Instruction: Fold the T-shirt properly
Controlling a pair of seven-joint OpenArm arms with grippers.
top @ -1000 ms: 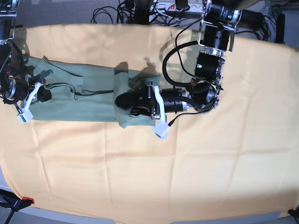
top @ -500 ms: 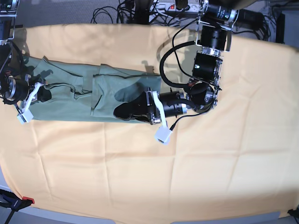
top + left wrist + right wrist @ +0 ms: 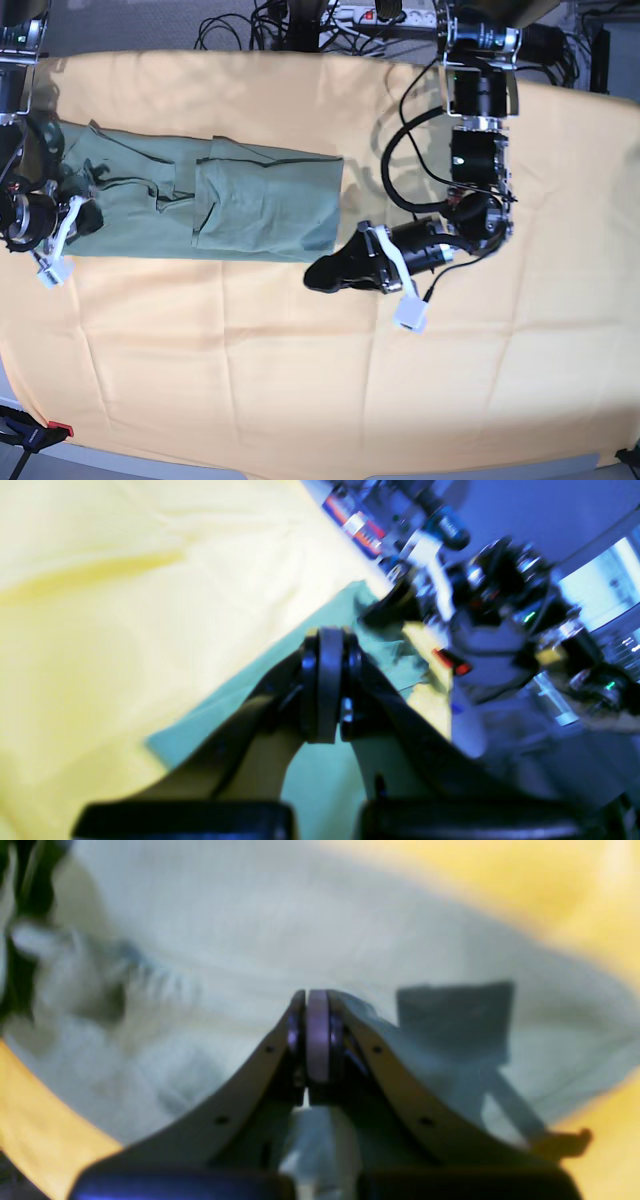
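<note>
A creased yellow-orange cloth (image 3: 300, 380) is covering the desk almost edge to edge. Black cables (image 3: 250, 25) are tangling at twelve o'clock beside a white power strip (image 3: 385, 14). A red-tipped clamp (image 3: 45, 432) is gripping the edge at seven o'clock.

A robotics lab: cable tangle (image 3: 250, 25), power strip (image 3: 385, 14), cloth-covered table (image 3: 300, 380).

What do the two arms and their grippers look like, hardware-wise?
Both arms are black cylindrical segments with silver joint plates. The left arm trails looping black cables. The left gripper and right gripper have dark curved fingers; each wrist carries a white bracket with a small white camera block.
</note>
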